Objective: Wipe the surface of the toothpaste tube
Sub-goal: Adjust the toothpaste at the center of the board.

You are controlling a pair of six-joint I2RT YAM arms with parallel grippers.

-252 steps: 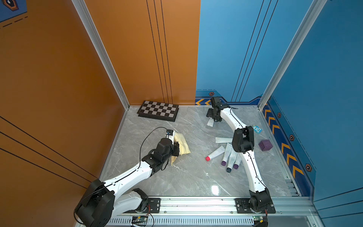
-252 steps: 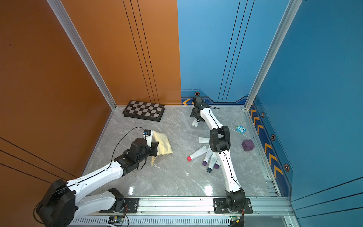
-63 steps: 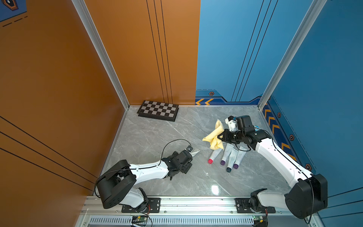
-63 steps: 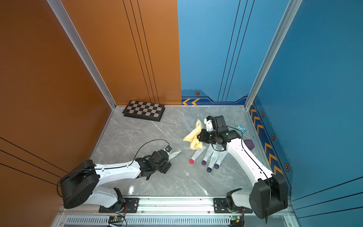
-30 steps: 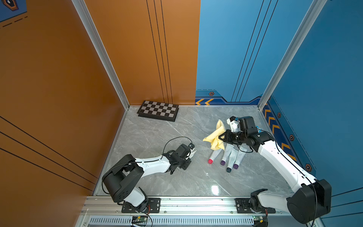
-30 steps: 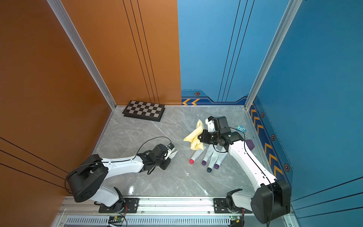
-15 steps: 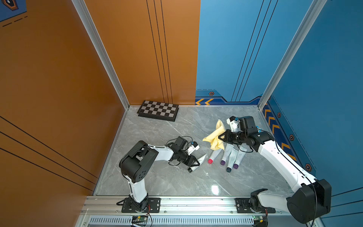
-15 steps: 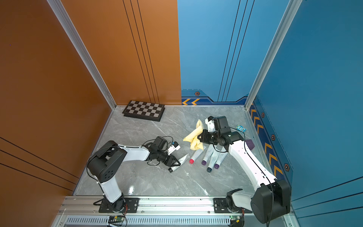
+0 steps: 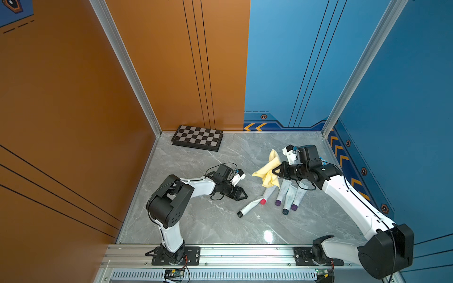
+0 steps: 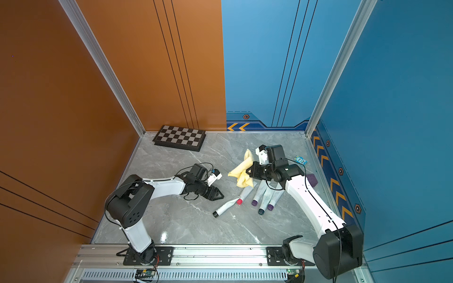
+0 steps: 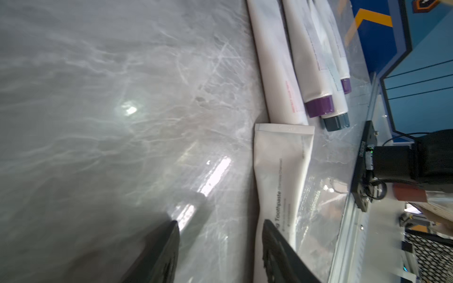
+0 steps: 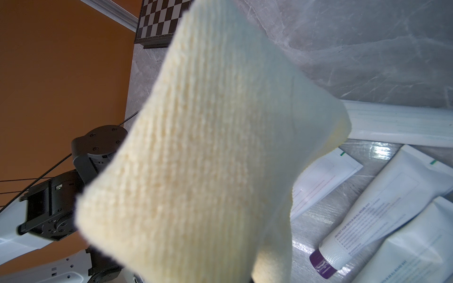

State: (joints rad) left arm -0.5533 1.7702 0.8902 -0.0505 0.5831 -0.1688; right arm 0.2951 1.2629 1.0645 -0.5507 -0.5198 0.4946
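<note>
Lets toothpaste tube (image 9: 250,206) drop to table (image 9: 208,225), just beside left gripper (image 9: 245,196) tips; keeps jaws part-open, empty; clamps yellow cloth (image 9: 268,169) in right gripper (image 9: 275,171).

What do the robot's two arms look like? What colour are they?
Both arms have smooth white links, the left arm and the right arm, joined by chunky black round joints. Each ends in a black pointed tool: left tool, right tool. Thin black cables loop near the wrists, and a small white camera block sits on each.
</note>
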